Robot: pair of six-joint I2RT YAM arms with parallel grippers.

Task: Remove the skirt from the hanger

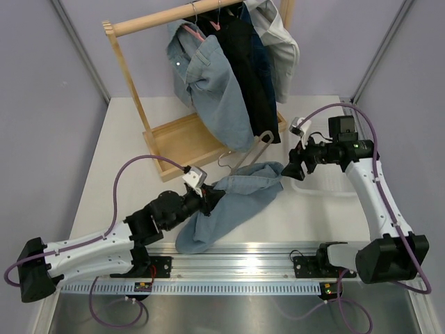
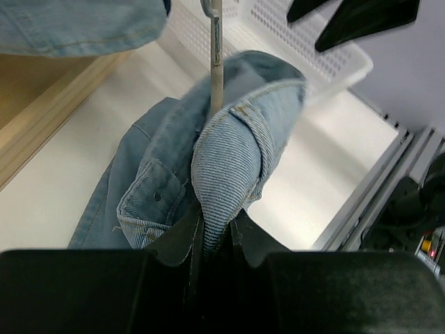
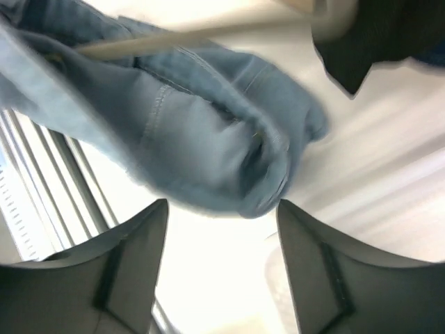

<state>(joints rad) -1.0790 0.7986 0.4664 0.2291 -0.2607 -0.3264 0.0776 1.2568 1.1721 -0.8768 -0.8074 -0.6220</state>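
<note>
Obs., top + both wrist cams:

- Task item: light-blue denim skirt (image 1: 236,198) is held up crumpled off the white table (image 1: 118,153) by your left gripper, between your two arms, in front of the wooden garment rack (image 1: 174,139). Not hanging on the rail.
- Your left gripper (image 1: 211,198) is at the skirt's L end. Left wrist cam: jaws nearly closed, pinching a thick folded edge of denim (image 2: 229,153) right between the fingertips (image 2: 212,233). Firm hold, fabric bulges up above the pinch.
- Your right gripper (image 1: 290,169) sits at the skirt's far R corner, just above it. Right wrist cam: jaws spread wide, nothing between them (image 3: 222,205); the skirt (image 3: 208,132) is beyond the tips, not touched.
- Pale beige clip hanger (image 1: 247,149) is held up off the table betw. rack base and skirt, lower end meeting the skirt's upper edge. Left wrist cam: its thin bar (image 2: 216,49) runs down onto the denim. Right wrist cam: bar (image 3: 208,31) crosses above the skirt, blurred. Can't tell whether any clip grips the waistband.
- White perforated plastic basket (image 1: 334,186) on the table under your right arm, just R of the skirt; also seen in left wrist cam (image 2: 306,49).
- On the rack: pale denim shirt (image 1: 215,90) and black garment (image 1: 247,62), side by side.
</note>
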